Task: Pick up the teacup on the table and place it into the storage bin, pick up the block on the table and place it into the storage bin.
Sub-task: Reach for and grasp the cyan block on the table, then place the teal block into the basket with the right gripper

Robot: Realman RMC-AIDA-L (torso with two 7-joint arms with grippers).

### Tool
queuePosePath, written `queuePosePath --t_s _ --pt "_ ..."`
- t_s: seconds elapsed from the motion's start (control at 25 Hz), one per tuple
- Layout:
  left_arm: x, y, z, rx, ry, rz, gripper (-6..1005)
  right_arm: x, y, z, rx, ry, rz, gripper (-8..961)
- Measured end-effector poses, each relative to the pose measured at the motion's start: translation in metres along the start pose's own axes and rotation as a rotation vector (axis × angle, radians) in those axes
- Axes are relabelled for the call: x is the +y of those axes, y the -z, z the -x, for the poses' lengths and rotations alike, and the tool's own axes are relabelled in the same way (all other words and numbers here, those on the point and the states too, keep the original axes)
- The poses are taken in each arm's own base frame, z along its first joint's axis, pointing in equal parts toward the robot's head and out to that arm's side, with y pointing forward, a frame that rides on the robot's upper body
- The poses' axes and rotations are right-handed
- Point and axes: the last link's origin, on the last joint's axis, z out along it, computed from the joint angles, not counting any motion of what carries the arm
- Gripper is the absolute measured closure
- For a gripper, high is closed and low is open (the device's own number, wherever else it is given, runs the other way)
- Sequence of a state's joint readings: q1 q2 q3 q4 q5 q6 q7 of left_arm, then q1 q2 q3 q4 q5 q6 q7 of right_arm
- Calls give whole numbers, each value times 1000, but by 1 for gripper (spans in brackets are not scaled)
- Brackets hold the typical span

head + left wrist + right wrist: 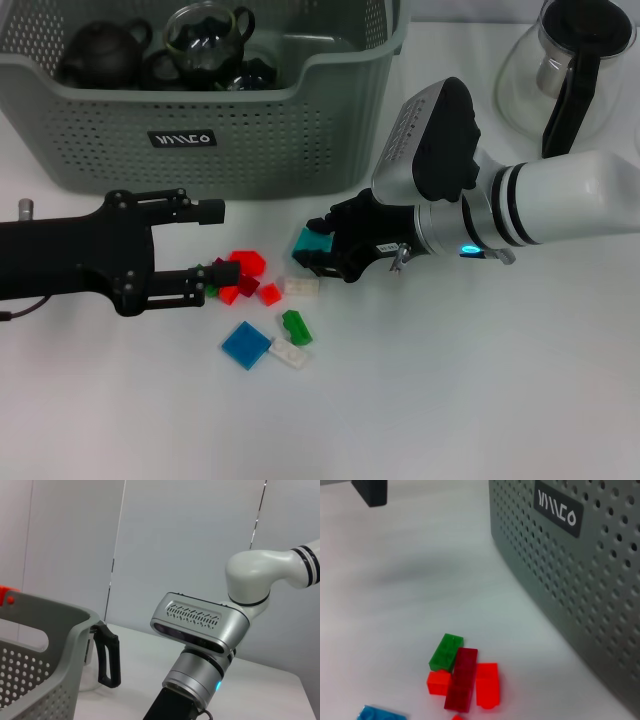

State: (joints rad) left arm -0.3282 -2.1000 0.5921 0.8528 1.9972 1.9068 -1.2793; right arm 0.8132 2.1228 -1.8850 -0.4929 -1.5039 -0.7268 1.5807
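The grey-green storage bin (300, 130) stands at the back left, and its perforated wall (580, 590) fills one side of the right wrist view. Dark teaware (205, 40) lies inside it; no teacup shows on the table. My right gripper (322, 245) hovers just in front of the bin, shut on a teal block (308, 241). Loose blocks lie below it: red (247, 263), dark red (461, 678), green (296, 327), blue (246, 344) and white (300, 286). My left gripper (204, 248) reaches in from the left, open, its lower finger by the red blocks.
A glass kettle (570, 70) with a black handle (107, 657) stands at the back right beside the bin. The right arm's silver wrist (200, 625) crosses the left wrist view. White tabletop (450, 400) stretches in front.
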Motion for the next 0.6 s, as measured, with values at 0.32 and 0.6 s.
queuePosePath --t_s 0.32,0.6 --pt "1 1 0 3 4 4 293 3 6 2 -29 4 18 535" --pt "4 8 1 5 7 0 293 5 29 14 -94 2 45 535"
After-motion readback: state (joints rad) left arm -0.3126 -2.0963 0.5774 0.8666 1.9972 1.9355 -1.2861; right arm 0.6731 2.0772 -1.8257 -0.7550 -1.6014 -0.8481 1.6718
